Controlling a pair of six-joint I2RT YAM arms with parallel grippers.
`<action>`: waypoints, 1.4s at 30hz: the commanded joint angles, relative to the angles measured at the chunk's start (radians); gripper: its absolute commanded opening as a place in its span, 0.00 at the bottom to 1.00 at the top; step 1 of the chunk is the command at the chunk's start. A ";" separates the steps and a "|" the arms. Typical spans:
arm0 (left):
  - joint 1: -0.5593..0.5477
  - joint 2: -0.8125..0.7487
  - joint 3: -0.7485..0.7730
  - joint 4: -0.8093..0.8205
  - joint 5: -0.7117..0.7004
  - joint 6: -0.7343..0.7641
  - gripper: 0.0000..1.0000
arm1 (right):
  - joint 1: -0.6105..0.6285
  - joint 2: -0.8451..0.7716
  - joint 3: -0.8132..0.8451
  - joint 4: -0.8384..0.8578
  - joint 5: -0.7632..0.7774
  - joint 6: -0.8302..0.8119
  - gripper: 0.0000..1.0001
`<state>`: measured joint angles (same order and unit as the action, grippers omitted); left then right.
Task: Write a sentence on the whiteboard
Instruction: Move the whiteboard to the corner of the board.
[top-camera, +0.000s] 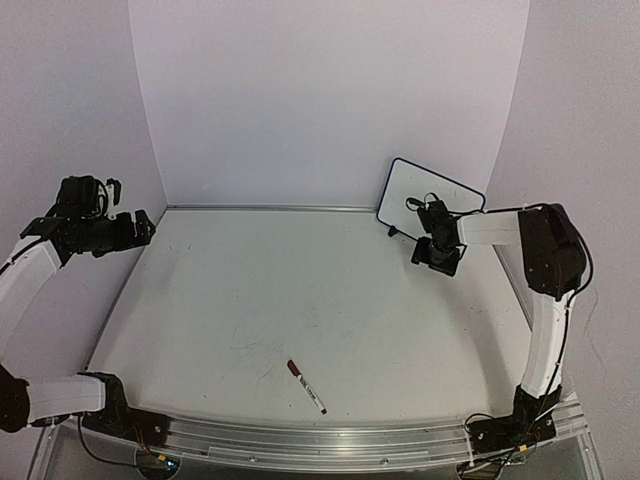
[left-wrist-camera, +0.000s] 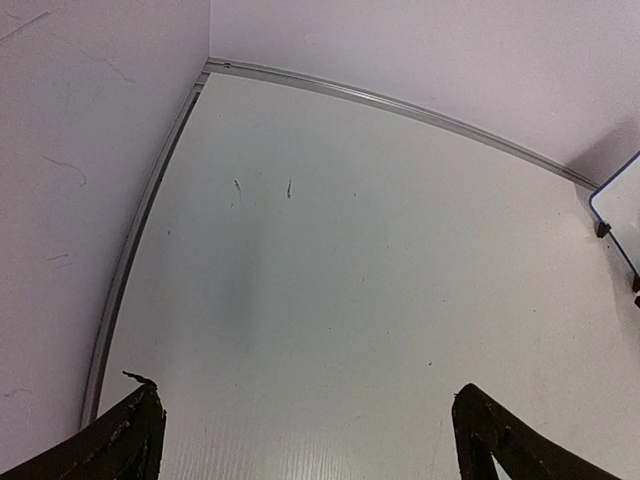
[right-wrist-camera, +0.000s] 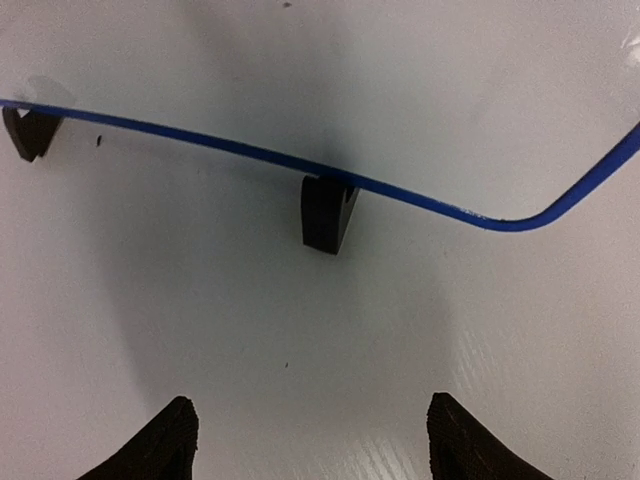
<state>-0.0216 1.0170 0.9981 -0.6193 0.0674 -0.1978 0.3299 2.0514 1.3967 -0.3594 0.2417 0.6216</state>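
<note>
If you start at the left, you see your left arm (top-camera: 40, 262) bent up over the left edge of the surface (top-camera: 300, 290). Your left tool (top-camera: 143, 228) hangs in the air there, near the far left corner. In its own camera, the two black fingers (left-wrist-camera: 125, 440) are spread wide and nothing is between them. That camera looks down on the pale surface and the metal rail (left-wrist-camera: 400, 103) at the back. A small bit of the whiteboard peeks in at its right edge. When you move to the middle, a pen (top-camera: 307, 386) lies flat on the surface near the front. It has a dark red end and a white body. It is well apart from both tools and nothing touches it. As you go on to the right, you find the whiteboard (top-camera: 420, 187) standing on its small black feet at the far right of the surface, close to the back wall. It looks turned a little, with its face toward the middle. From above its face looks white, and it is too small to tell more. Your right tool (top-camera: 432, 255) is just in front of the board, low down by its bottom edge. In the right wrist camera, the fingers (right-wrist-camera: 160, 445) are spread wide with nothing between them. You see the board's thin blue frame (right-wrist-camera: 240, 152) just ahead, and one black foot (right-wrist-camera: 328, 213) stands on the surface between the two fingers, farther on. Your right arm (top-camera: 545, 300) reaches in from the right side.
</note>
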 joint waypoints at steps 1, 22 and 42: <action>-0.002 -0.022 -0.008 0.030 0.000 0.015 0.99 | -0.032 0.070 0.101 -0.011 0.020 -0.036 0.71; -0.002 -0.024 -0.007 0.027 -0.002 0.012 0.99 | -0.059 0.209 0.241 -0.013 0.153 -0.036 0.48; -0.002 -0.030 -0.010 0.026 -0.005 0.001 0.99 | -0.075 0.255 0.253 -0.012 0.146 0.006 0.18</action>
<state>-0.0216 0.9993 0.9920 -0.6182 0.0681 -0.1989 0.2687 2.2757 1.6226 -0.3602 0.3657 0.6127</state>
